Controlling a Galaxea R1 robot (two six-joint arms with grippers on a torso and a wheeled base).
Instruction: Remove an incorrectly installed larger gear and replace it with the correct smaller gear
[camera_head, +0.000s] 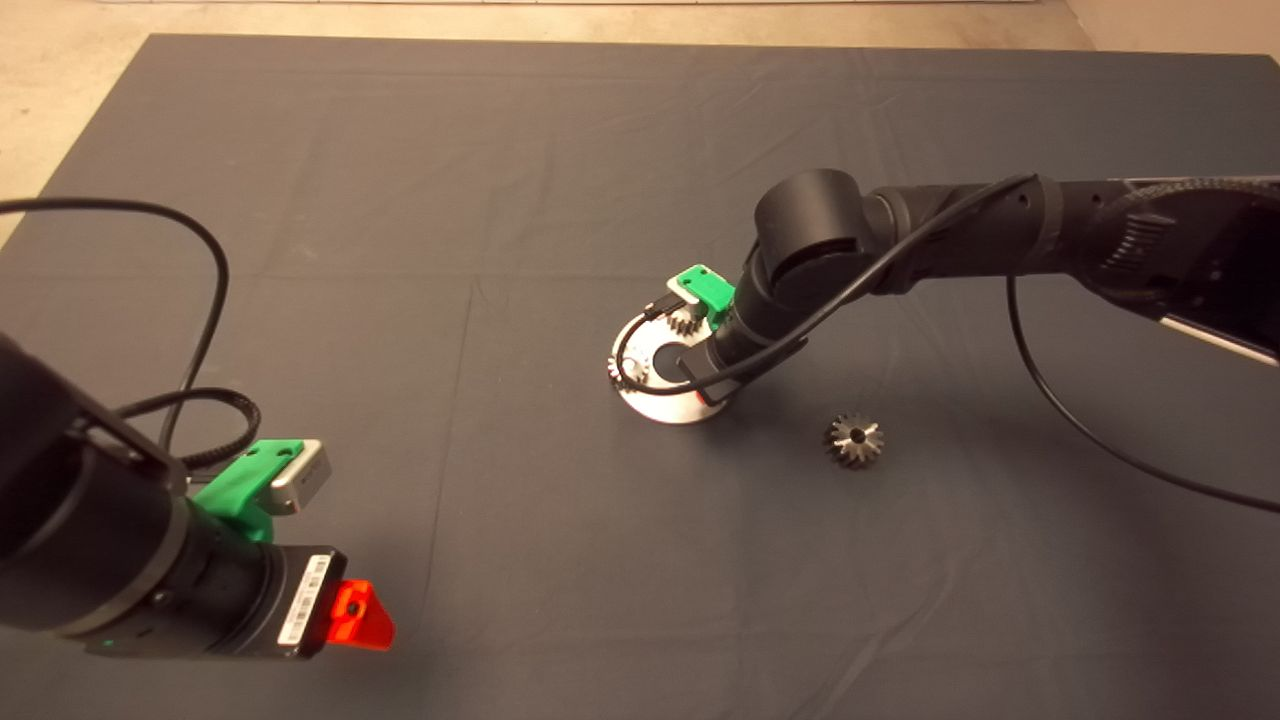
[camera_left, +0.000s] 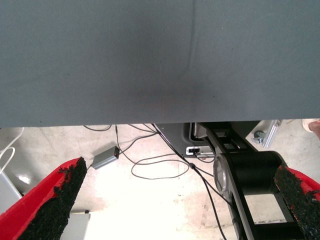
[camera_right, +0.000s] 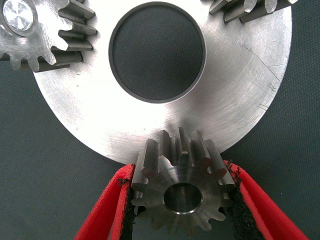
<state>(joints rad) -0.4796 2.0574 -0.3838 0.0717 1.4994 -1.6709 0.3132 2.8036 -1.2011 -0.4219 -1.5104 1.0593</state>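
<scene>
Left tool (camera_head: 360, 615), nearest the head camera at lower left: parked over the dark mat (camera_head: 400, 200) of the worktop, red fingers (camera_left: 50, 200) spread wide apart, nothing between them; floor, cables and a small grey box (camera_left: 105, 158) visible beyond the mat edge in the left wrist view.

Right tool (camera_right: 182, 200): reaching in from the right, down at the round steel plate (camera_head: 665, 400) near mid-mat. Fingers closed on the smaller gear (camera_right: 182, 192), black pads pressed against opposite sides of its teeth. Gear held at the plate's rim, its centre hole dark and empty; seated or not, cannot tell.

Plate: large round central opening (camera_right: 156, 52), mat showing through. Two other small gears (camera_right: 37, 32) mounted at the rim, well apart from the held one.

Larger gear (camera_head: 853, 439): lying on the mat off the plate, toward the right arm's side, flared teeth, dark centre hole, touching nothing.
</scene>
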